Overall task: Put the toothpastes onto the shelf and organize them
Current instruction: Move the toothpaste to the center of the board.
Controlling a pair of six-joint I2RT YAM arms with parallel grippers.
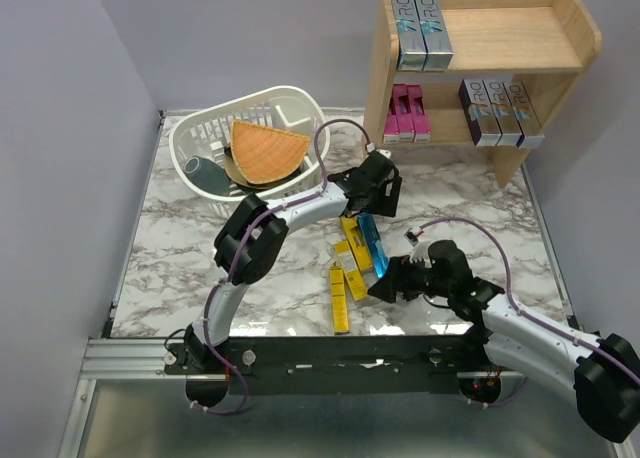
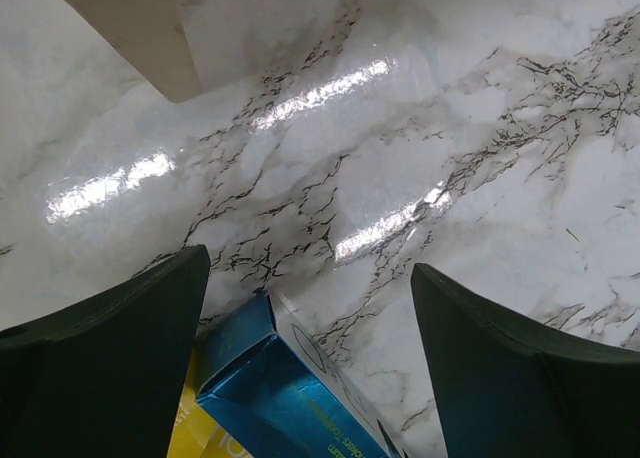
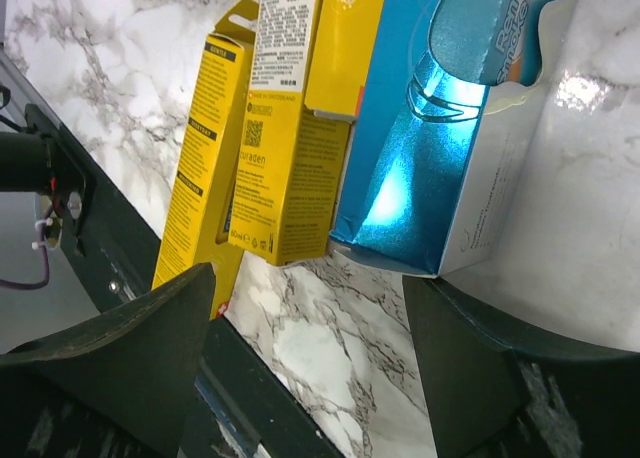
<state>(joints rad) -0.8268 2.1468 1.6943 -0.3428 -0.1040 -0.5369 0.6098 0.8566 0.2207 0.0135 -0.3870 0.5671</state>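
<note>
Nearest the bases, right gripper [image 1: 383, 284] gaped empty at the near end of a glossy blue-silver toothpaste carton [image 1: 371, 241] among slim yellow cartons [image 1: 340, 296] on the marble worktop [image 1: 180, 258]. Farther, left gripper [image 2: 310, 268] hung open over its far end. Likely light, stiff, slippery: pinch long sides mid-length. Beyond stood the wooden two-tier shelf [image 1: 560, 38].

- Blue carton [image 2: 265, 403]: its near end is cut off by the left wrist view's bottom edge, and its small print is unreadable.
- Grey item [image 1: 206, 174] in the white basket [image 1: 190, 138]: partly hidden beneath the orange wedge [image 1: 265, 150].
</note>
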